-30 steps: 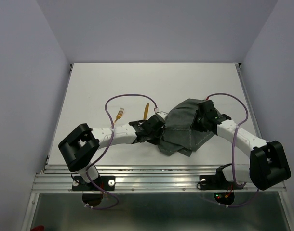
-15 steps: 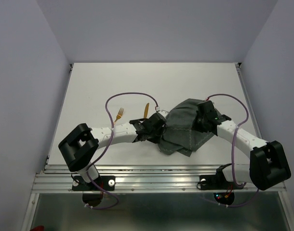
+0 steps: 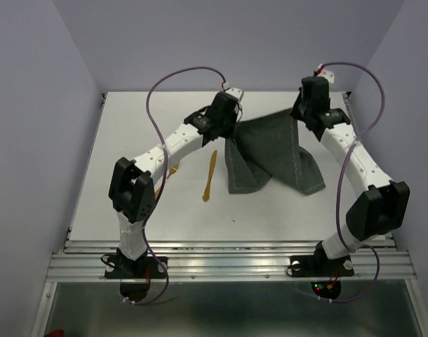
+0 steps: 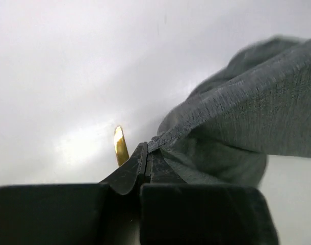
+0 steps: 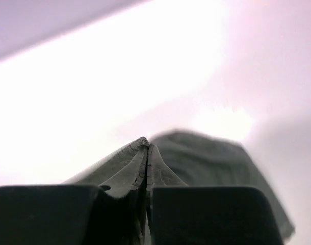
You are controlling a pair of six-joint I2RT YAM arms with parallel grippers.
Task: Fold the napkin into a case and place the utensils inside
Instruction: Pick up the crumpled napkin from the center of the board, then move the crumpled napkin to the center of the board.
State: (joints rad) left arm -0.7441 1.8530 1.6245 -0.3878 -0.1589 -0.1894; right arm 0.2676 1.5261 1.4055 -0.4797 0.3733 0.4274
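The dark grey napkin point(image 3: 270, 151) hangs stretched between my two grippers at the far middle of the table, its lower part draped on the surface. My left gripper point(image 3: 231, 126) is shut on its left corner; the cloth point(image 4: 237, 117) runs right from the jaws point(image 4: 147, 148). My right gripper point(image 3: 296, 116) is shut on the right corner; cloth point(image 5: 216, 163) shows behind the closed jaws point(image 5: 147, 143). One orange-brown utensil point(image 3: 209, 175) lies on the table left of the napkin; its tip shows in the left wrist view point(image 4: 120, 145). The other utensil point(image 3: 173, 170), a fork, peeks from under my left arm.
The white table point(image 3: 165, 203) has pale walls on the left, right and back. A metal rail point(image 3: 228, 256) runs along the near edge. Purple cables point(image 3: 179, 77) loop above both arms.
Both arms have swung from the near middle to the far side, lifting and spreading the bunched napkin between them. The orange knife now lies uncovered, left of the cloth.
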